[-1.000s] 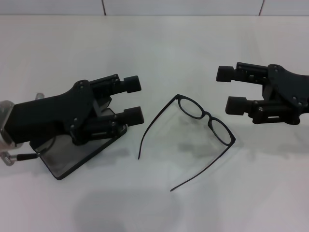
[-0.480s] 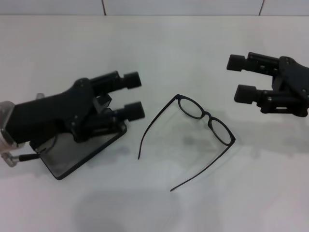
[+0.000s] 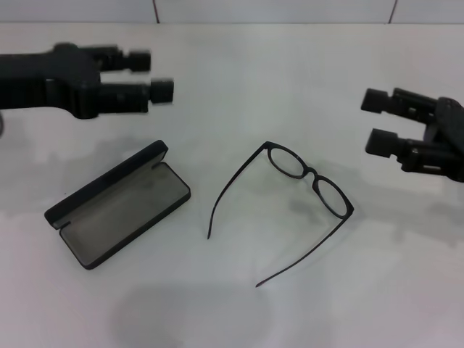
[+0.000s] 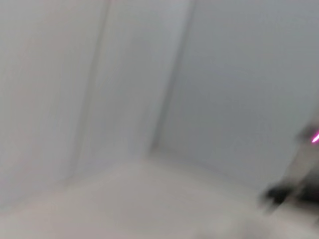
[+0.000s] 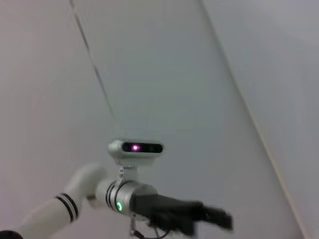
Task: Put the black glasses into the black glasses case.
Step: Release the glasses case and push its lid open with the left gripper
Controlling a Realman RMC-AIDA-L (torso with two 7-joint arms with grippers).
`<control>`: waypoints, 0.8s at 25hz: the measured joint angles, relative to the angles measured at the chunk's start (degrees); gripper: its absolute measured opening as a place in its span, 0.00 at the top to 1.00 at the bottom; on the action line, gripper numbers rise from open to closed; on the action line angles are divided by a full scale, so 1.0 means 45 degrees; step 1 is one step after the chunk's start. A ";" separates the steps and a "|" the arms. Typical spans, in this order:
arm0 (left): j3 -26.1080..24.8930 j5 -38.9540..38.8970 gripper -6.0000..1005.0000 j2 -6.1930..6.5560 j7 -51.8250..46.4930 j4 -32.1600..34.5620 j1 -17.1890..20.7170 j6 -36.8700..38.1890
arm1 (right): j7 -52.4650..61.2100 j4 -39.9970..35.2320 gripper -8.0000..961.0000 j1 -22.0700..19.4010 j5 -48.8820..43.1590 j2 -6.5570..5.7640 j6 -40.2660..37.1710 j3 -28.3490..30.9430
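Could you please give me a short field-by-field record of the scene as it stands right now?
glasses: on the table, temples unfolded, outside the case
case: open, grey lining showing, empty, to the robot's left of the glasses
left gripper: open, empty, raised beyond the case
right gripper: open, empty, to the right of the glasses, touching nothing
task state: glasses not yet picked up

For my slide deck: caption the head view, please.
Open black glasses case and unfolded black glasses on white table, both open pincers, left and right, raised clear.
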 joint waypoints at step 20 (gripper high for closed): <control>0.7612 1.0609 0.36 -0.0033 -0.4937 0.2664 -0.0067 -0.2502 | -0.0160 -0.0122 0.12 -0.0946 -0.0141 0.0384 0.0059 0.0576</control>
